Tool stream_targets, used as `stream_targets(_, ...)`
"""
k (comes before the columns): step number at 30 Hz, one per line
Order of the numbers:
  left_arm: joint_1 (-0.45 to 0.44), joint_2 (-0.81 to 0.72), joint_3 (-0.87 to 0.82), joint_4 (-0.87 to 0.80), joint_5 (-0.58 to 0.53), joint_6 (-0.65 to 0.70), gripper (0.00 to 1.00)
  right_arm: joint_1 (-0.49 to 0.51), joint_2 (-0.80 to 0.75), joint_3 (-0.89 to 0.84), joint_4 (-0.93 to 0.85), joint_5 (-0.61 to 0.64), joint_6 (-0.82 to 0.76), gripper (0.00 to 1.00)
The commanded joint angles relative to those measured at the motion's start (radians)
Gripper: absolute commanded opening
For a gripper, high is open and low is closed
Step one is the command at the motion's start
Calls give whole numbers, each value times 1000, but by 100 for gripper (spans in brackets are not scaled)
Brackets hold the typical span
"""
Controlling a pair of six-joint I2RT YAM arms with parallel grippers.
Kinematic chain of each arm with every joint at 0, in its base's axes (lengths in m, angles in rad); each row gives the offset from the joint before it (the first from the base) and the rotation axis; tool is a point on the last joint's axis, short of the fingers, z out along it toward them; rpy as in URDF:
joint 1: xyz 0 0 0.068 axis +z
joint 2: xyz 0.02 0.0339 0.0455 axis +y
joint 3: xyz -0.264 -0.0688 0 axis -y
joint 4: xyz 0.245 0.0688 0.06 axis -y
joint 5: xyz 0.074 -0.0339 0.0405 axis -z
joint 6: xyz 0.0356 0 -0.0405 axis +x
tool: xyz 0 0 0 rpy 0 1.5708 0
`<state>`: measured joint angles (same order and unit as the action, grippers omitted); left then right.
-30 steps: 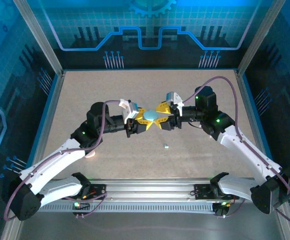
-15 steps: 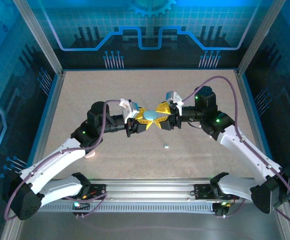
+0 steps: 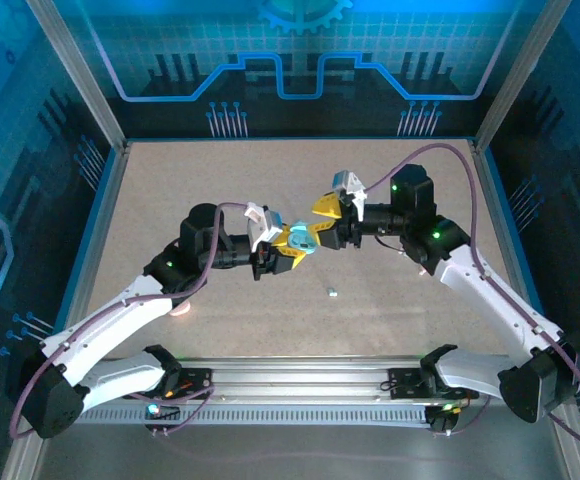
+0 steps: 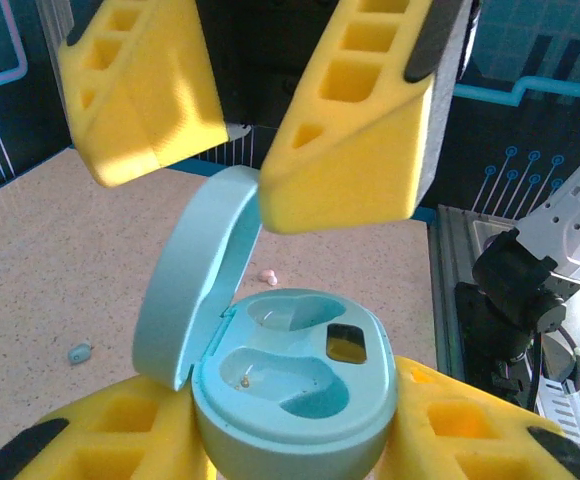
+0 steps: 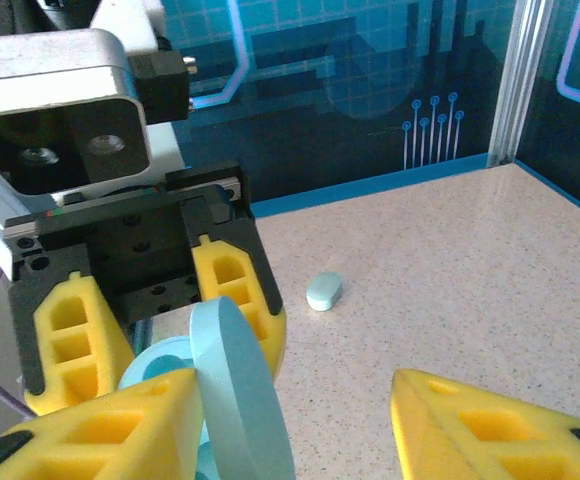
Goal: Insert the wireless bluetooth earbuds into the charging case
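My left gripper (image 3: 292, 243) is shut on the pale blue charging case (image 4: 295, 385), its yellow fingers (image 4: 470, 425) pressed against both sides. The lid (image 4: 195, 290) stands open and both wells are empty. My right gripper (image 3: 322, 218) is open just up and right of the case. In the right wrist view the lid (image 5: 235, 390) stands beside one of its fingers (image 5: 100, 425), with a wide gap to the other. One small pale earbud (image 3: 332, 293) lies on the table in front of the grippers. Another earbud (image 5: 324, 291) lies on the table beyond the case, also in the left wrist view (image 4: 80, 352).
A tiny pink piece (image 4: 267, 276) lies on the speckled table past the case. A pinkish object (image 3: 180, 310) sits beside the left arm's forearm. The metal rail (image 3: 300, 385) carries the arm bases along the near edge. Blue walls enclose the table.
The right gripper has moved only slightly and is still beside the case. The left gripper still holds the case and has shifted slightly.
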<state>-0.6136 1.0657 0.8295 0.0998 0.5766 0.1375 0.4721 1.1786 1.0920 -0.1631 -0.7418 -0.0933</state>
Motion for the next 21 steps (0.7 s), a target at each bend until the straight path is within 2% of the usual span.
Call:
stream_targets(1, -14, -8, 10, 26, 55, 11, 36, 21, 20, 41, -52, 51, -86, 51)
stream_targets(7, -15, -3, 8, 44, 66, -1, 36, 59, 78, 120, -196, 23, -223, 41)
stream_targets(12, -15, -10, -2, 35, 49, 4, 37, 63, 87, 142, -200, -10, -231, 27)
stream_targets(21, -15, 8, -15, 39, 19, -2, 41, 66, 80, 160, -240, -12, -255, 17)
